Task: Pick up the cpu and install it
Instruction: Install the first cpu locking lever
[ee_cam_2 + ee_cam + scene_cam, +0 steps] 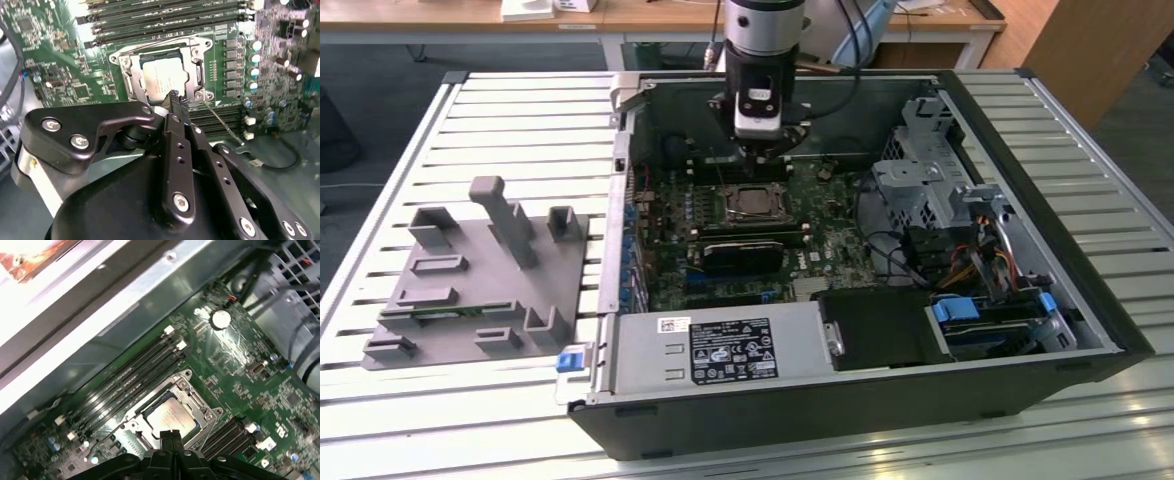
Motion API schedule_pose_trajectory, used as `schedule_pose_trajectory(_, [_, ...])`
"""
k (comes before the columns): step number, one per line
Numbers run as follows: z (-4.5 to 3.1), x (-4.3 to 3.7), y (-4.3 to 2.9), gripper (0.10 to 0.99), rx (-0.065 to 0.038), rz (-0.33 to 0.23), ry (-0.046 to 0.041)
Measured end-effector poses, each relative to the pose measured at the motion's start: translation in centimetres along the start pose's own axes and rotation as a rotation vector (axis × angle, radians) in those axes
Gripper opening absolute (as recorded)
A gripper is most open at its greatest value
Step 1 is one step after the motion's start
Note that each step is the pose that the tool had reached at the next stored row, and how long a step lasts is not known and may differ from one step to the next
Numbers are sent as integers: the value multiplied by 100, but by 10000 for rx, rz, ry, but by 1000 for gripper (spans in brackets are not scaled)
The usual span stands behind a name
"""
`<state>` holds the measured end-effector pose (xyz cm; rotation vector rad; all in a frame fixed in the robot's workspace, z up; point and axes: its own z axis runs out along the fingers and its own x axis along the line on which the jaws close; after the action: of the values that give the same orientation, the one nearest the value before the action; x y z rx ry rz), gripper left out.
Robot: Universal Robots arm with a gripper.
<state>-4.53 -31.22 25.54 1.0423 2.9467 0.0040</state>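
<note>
1. In the exterior view, the gripper (762, 152) hangs inside the computer case (1067, 290), just above the socket (757, 202), where the cpu (754, 203) lies.
2. In the second wrist view, the fingers (174, 100) are pressed together and hold nothing; the cpu (163, 78) sits in the socket frame (195, 75).
3. In the first wrist view, the cpu (170, 416) looks seated, so the placing seems done.

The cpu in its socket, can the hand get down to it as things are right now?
Probably yes. The cpu lies flat in the open socket frame with nothing over it, and the hand hangs just above its edge inside the open computer case. The nearby memory slots sit low.
</note>
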Motion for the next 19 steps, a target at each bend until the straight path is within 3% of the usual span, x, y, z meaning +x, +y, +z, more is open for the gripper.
schedule_pose_trajectory(5, [1, 0, 0, 106, -18, -1276, 10])
schedule_pose_trajectory(19, [4, 0, 0, 106, -54, -3826, 30])
